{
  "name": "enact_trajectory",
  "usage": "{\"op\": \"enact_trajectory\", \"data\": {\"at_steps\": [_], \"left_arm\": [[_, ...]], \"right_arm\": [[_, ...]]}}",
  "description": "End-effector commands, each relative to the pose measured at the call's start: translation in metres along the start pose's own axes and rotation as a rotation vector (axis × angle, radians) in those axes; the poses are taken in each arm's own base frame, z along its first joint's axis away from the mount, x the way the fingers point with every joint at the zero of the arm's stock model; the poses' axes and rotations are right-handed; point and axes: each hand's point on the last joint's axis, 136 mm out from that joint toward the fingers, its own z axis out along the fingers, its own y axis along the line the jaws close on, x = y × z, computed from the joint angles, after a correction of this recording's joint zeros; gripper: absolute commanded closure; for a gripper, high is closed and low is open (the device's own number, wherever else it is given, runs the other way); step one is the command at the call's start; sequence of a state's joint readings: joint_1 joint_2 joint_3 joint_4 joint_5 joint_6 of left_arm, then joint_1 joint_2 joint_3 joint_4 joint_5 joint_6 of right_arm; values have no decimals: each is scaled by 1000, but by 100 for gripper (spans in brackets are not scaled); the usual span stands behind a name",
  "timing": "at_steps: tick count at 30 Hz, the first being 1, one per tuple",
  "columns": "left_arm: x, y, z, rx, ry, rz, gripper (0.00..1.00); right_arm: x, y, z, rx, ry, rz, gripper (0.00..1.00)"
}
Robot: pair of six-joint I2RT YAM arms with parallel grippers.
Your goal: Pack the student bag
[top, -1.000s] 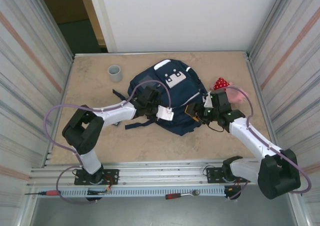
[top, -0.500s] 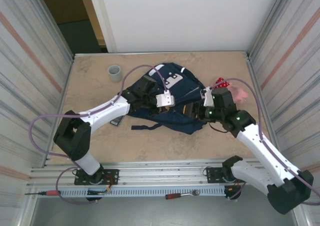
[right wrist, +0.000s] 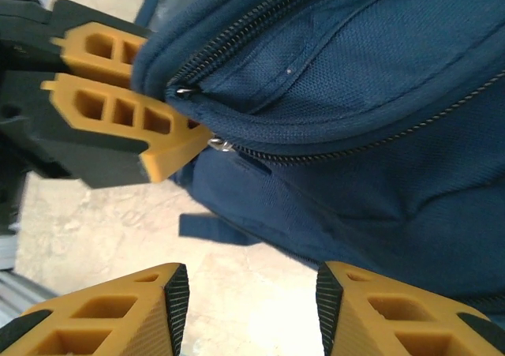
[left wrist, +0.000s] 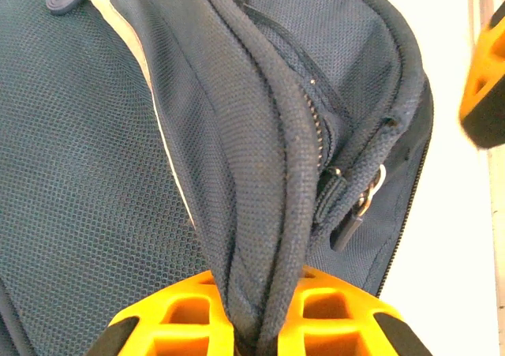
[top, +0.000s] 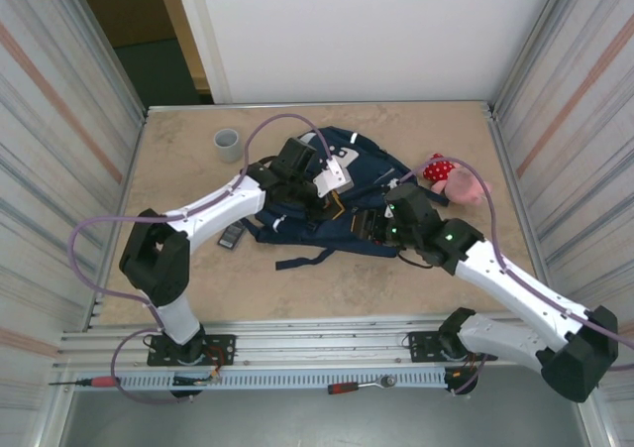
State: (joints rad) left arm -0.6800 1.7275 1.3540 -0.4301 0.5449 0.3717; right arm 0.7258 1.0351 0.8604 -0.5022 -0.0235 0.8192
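The student bag [top: 362,184], navy with white patches, lies bunched at mid-table. My left gripper [top: 337,206] is shut on a raised fold of its fabric beside a zip. In the left wrist view the orange fingers [left wrist: 316,312] pinch that thick seam [left wrist: 264,214], and a zip pull [left wrist: 353,218] hangs to its right. My right gripper [top: 369,226] is at the bag's near side, open. In the right wrist view its gripper [right wrist: 252,309] holds nothing and hovers over bare table. The bag [right wrist: 363,95] is just beyond it, with the left gripper's fingers [right wrist: 118,111] at the zip.
A grey cup [top: 229,145] stands at the back left. A red and pink plush toy [top: 453,178] lies right of the bag. A small dark flat object [top: 231,235] lies left of the bag under my left arm. Loose straps [top: 302,260] trail towards the near edge.
My left gripper has pulled the bag's fabric up and towards the back, bunching the bag. My right gripper has risen a little at the bag's near side.
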Motion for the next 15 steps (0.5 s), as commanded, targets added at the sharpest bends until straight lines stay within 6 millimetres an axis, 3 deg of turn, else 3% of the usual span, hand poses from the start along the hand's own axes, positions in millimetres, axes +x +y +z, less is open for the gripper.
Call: {"op": "enact_trajectory", "data": {"at_steps": [1,12,15], "left_arm": [[-19,-12,-11,79,-47,-129,100],[-23,-19,-10,129,-60,-158,100],[-24,-21,-11,143,-69,-155,100]], "right_arm": [[-17,9,4,24,-63,-11,54],[-41,5,24,151,-152,-69,51],[-47,1,25,195,-171,-88,55]]}}
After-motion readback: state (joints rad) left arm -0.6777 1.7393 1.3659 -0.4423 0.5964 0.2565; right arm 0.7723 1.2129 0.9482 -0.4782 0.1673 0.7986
